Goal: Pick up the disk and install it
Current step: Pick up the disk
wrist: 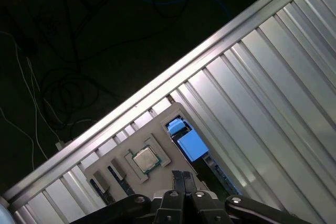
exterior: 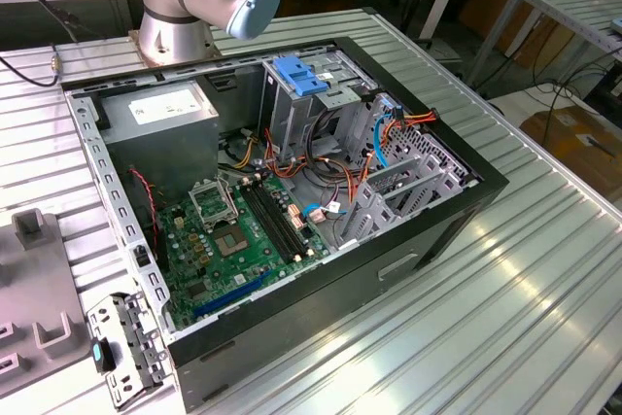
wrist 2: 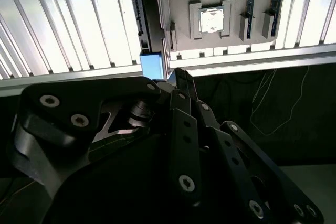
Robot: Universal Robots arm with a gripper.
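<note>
Disk (wrist: 190, 144) in grey holder (wrist: 156, 131) slot beside processor chip (wrist: 145, 159)

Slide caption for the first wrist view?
Gripper poised over the disk, beside a grey chip tray on the ribbed table.

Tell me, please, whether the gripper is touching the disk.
No. In both wrist views the gripper ends beside the blue rail of the disk, but well above it.

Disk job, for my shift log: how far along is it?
Done: nothing yet; the disk sits in the grey fixture beside the processor. In hand: nothing; the end effector is shut, hovering close by it. Left: pickup and install into the computer case.
</note>
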